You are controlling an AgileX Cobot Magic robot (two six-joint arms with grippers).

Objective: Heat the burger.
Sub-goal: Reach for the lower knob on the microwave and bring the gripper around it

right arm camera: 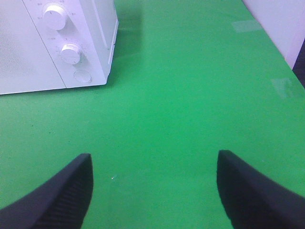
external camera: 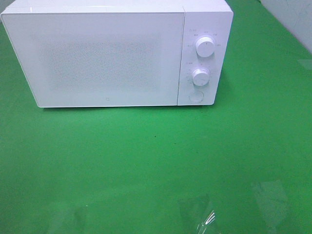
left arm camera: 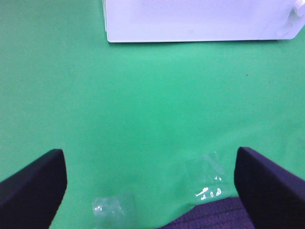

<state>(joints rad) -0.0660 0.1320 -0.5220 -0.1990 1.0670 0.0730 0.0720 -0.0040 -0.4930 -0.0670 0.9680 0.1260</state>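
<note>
The burger is out of view in every frame. A white microwave (external camera: pixel 112 53) stands at the back of the green table with its door shut; it also shows as the microwave (left arm camera: pixel 200 19) in the left wrist view and the microwave (right arm camera: pixel 52 43) in the right wrist view. My left gripper (left arm camera: pixel 151 191) is open over bare green cloth, nothing between its dark fingers (left arm camera: pixel 33 186). My right gripper (right arm camera: pixel 155 191) is open too, empty, short of the microwave's front right corner. Neither gripper shows in the exterior high view.
The microwave's control panel carries two round knobs (external camera: pixel 205 47) (external camera: pixel 200 76) and a round button (external camera: pixel 195 96). Green cloth (external camera: pixel 156 165) covers the table. Clear tape patches (external camera: pixel 197 214) sit near the front edge. A pale wall (right arm camera: pixel 281 24) bounds the right side.
</note>
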